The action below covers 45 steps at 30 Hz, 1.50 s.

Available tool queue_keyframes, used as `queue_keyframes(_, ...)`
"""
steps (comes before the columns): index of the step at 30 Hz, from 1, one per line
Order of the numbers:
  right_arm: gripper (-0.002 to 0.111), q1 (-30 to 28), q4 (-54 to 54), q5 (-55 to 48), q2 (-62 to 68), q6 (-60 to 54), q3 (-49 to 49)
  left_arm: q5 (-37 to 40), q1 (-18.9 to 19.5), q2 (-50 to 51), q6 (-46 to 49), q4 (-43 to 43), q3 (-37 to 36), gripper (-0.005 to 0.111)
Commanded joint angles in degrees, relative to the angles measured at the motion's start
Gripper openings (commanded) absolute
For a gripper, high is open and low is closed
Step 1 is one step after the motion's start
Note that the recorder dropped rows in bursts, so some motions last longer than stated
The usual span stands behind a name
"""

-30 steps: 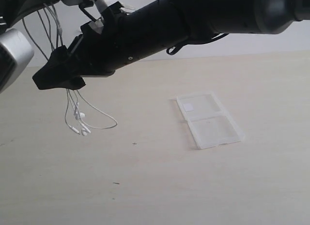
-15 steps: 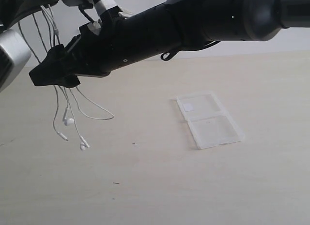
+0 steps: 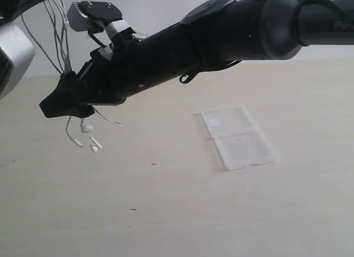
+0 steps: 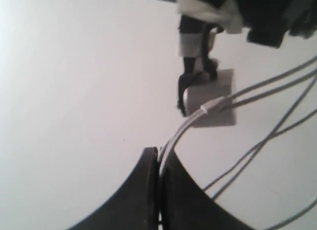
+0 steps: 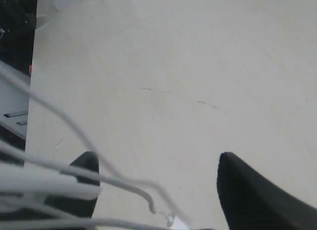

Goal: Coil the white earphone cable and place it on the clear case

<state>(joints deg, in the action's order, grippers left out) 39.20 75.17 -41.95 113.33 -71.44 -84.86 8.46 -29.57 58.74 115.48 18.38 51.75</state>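
The white earphone cable (image 3: 57,30) hangs in several strands from the upper left, high above the table. Its two earbuds (image 3: 87,136) dangle below the dark tip of my right gripper (image 3: 58,104). That arm reaches across from the right. In the right wrist view my right gripper (image 5: 158,178) is open, its fingers (image 5: 247,190) far apart, and cable strands (image 5: 74,173) cross the other finger. My left gripper (image 4: 159,158) is shut on the cable (image 4: 185,126), which leaves between the tips. The clear case (image 3: 239,137) lies open and flat on the table, its white label (image 3: 215,122) on the far half.
The pale wooden table (image 3: 182,207) carries only the case and a few tiny specks. The left arm's silver body (image 3: 12,57) fills the left edge. The right arm's thick black forearm (image 3: 182,47) spans the upper part of the exterior view, above the table.
The dangling cable has been drawn upward. The wide loop beside the earbuds is gone, and the earbuds hang higher and closer to the right gripper. The right forearm has dipped slightly.
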Motion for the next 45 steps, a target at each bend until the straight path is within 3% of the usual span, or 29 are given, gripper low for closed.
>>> queue_keyframes(1,0.065,0.1,-0.4,-0.5,0.6,-0.4,-0.1,-1.0,-0.2,-0.3,-0.8,-0.6,0.4,0.0)
queue_keyframes(22,0.064,0.0,-3.1,0.3,-3.0,2.7,-0.1,0.0,-0.1,-0.3,-1.7,-0.6,0.4,0.0)
queue_keyframes(26,0.058,0.0,-3.1,1.5,-3.1,3.4,-0.1,0.0,-0.1,-0.3,-1.7,-0.6,0.4,0.0)
queue_keyframes(32,0.039,0.0,-3.8,1.5,-3.2,3.5,-0.1,0.1,-0.1,-0.3,-1.7,-0.6,0.4,0.0)
queue_keyframes(35,0.04,0.0,-3.9,1.5,-3.2,3.5,-0.1,0.1,-0.1,-0.3,-1.7,-0.6,0.4,0.0)
queue_keyframes(37,0.051,0.0,-3.9,1.5,-3.4,3.7,-0.1,0.1,-0.1,-0.3,-1.7,-0.6,0.4,0.0)
queue_keyframes(38,0.062,0.0,-3.9,1.6,-3.4,4.8,-0.1,0.2,-0.1,-0.3,-1.7,-0.6,0.4,0.0)
queue_keyframes(40,0.07,0.0,-3.9,1.8,-3.4,5.7,-0.1,0.2,-0.1,-0.3,-1.7,-0.6,0.4,0.0)
queue_keyframes(45,0.069,0.0,-3.9,1.8,-3.4,6.3,-0.1,0.4,-0.1,-0.3,-1.7,-0.6,0.4,0.0)
